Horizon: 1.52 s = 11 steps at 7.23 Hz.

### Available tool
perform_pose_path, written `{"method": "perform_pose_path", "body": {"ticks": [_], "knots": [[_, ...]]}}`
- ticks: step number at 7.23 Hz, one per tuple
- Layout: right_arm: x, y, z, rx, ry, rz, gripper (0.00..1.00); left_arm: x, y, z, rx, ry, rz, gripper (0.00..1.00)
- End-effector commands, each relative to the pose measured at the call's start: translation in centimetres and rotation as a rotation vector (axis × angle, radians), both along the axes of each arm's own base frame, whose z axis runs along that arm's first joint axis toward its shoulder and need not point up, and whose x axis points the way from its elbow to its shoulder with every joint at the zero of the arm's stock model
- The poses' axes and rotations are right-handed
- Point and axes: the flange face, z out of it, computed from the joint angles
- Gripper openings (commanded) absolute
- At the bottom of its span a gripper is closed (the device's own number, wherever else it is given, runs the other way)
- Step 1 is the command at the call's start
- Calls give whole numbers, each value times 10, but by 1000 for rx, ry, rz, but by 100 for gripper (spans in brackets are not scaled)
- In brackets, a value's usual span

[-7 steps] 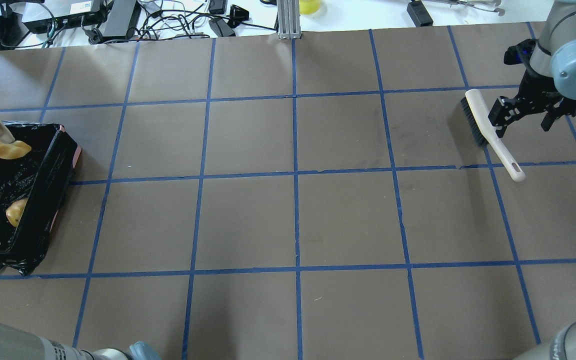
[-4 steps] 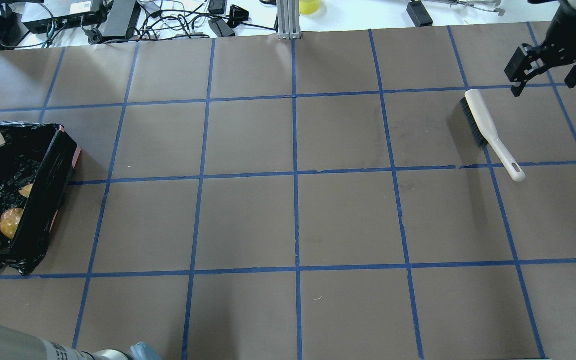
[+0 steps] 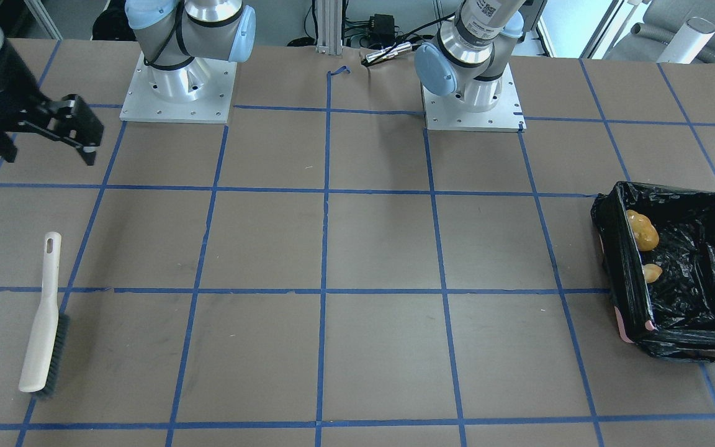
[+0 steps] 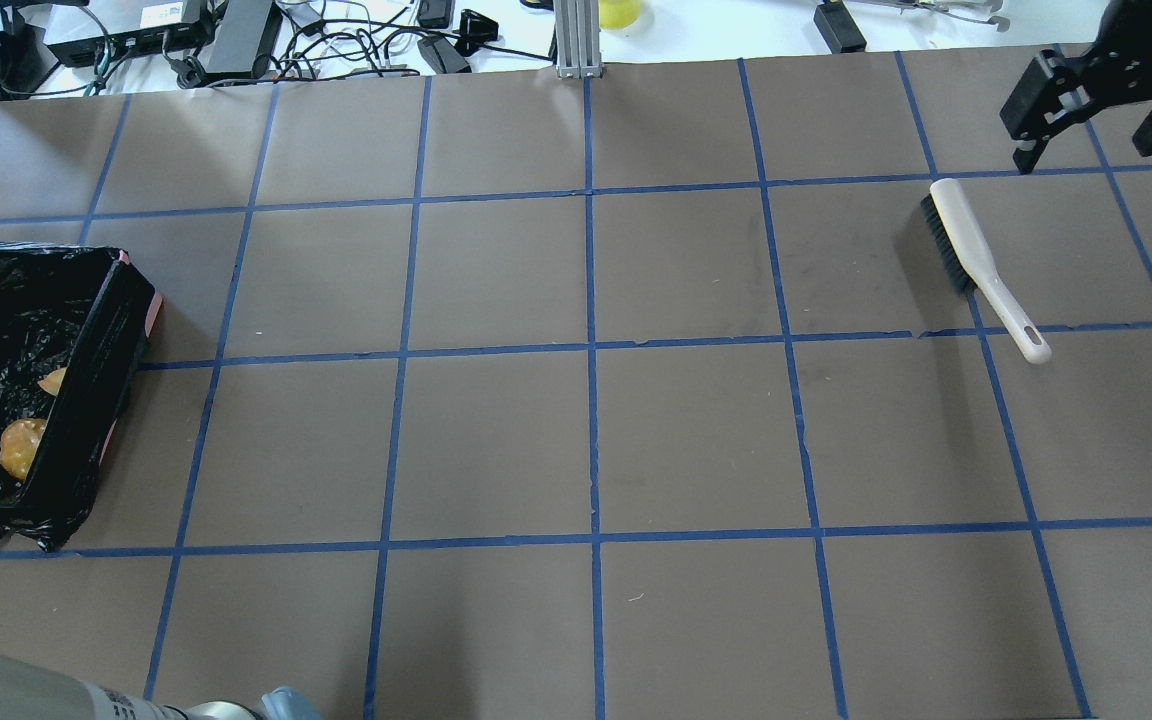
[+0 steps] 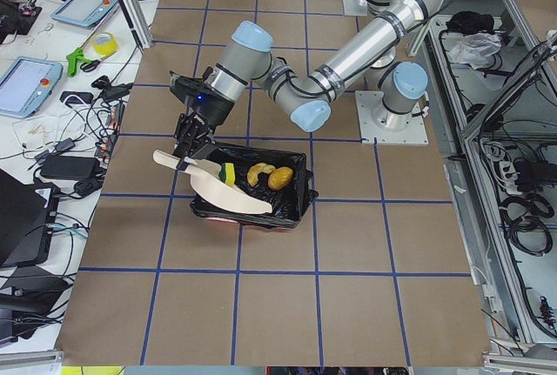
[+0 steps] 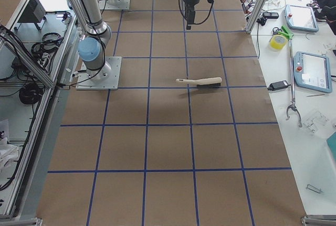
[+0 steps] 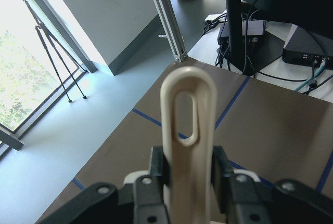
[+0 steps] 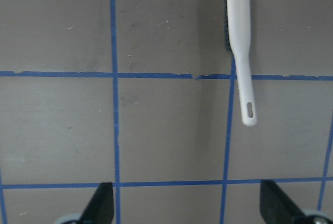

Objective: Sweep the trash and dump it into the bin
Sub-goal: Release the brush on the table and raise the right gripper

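The left jaws are clenching the dustpan (image 5: 237,198) handle over the bin (image 5: 301,201) at nine o'clock. The light, soft sponge (image 5: 227,173) is lying in it, likely sliding off easily; the right jaws are hanging released.

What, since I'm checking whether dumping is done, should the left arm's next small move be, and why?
Probably tip the dustpan steeper. The left gripper holds it tilted over the bin, and the sponge sits on the pan, while the croissant and bread piece already lie inside.
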Motion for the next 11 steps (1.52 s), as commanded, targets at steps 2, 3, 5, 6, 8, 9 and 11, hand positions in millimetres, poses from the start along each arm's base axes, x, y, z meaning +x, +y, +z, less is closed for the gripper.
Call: {"method": "perform_pose_path", "body": {"ticks": [2,3,5,6,8,9,11], "knots": [[82,23,-1,-22,-4,-76,100,-11,0,6,-27,-101,-45,0],[80,15,-3,-77,-10,14,100,-15,0,8,-26,-124,-59,0],[68,9,-26,-78,-44,20,99,-35,-8,13,-38,-142,-93,0],[67,10,-20,-92,-83,25,100,-48,-11,15,-39,-149,-105,0],[68,28,4,-140,-91,27,100,-56,-13,17,-25,-148,-89,0],[68,30,7,-146,-93,24,100,-60,-13,21,-11,-134,-83,0],[70,29,13,-189,-99,22,100,-79,-15,25,28,-25,-27,0]]}}
